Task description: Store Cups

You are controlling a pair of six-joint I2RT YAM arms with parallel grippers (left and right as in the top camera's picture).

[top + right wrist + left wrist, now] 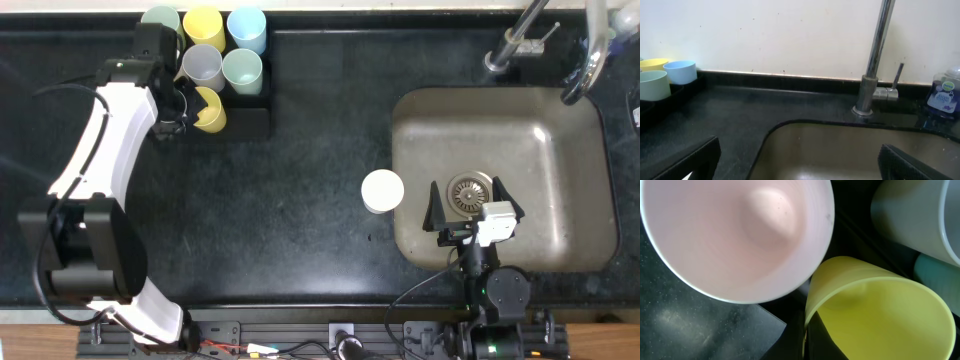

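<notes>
Hovering at the black cup rack [250, 122] on the far left of the counter [300, 230], my left gripper [186, 104] sits against a tilted yellow cup [211, 112] at the rack's near end. Whether I am clamping it I cannot tell. A pale pink cup [735, 235] is just beside it. Farther back, a grey cup [203, 65], teal cup [242, 70], green cup [160, 20], second yellow cup [203, 25] and blue cup [246, 28] stand upright in the rack. A white cup [382, 190] stands on the counter just left of the sink [560, 140]. My right gripper [467, 204] hangs over the sink by the drain [468, 190], fingers spread, grasping nothing.
</notes>
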